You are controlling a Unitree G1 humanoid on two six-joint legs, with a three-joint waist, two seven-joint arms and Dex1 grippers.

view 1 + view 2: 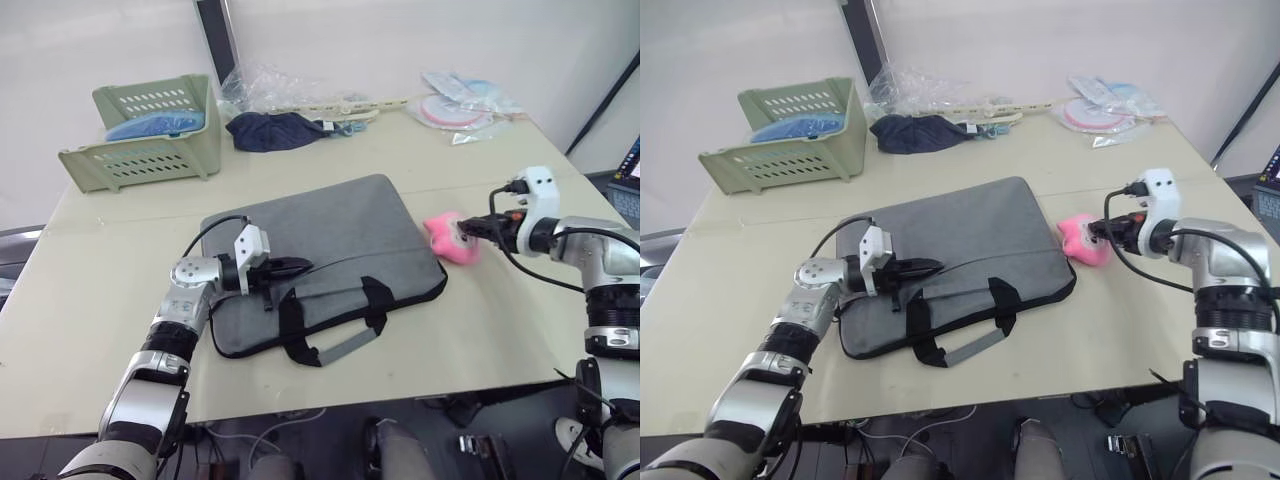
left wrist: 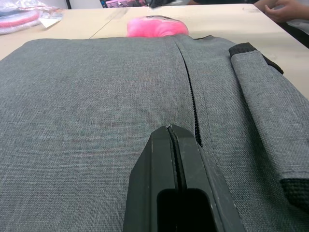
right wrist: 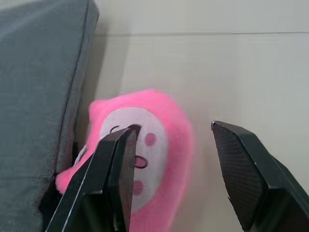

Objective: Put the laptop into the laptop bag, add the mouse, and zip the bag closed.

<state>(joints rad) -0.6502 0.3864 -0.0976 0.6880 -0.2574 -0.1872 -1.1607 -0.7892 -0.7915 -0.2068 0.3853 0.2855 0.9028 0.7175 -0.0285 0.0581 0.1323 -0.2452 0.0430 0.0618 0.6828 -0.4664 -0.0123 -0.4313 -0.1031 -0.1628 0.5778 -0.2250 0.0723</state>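
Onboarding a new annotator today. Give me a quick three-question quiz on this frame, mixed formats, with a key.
1. True or false: the left pincer has its fingers pressed together over the laptop bag, beside the zipper.
2. What lies right in front of the open right pincer? A) a white mouse B) a pink plush toy C) a silver laptop
3. Fill in: the pale green ____ stands at the table's far left corner.

Key:
1. True
2. B, the pink plush toy, resting against the bag's edge
3. basket

Matt woven grey cloth laptop bag (image 2: 87, 121); fuzzy pink plush toy (image 3: 154, 159)
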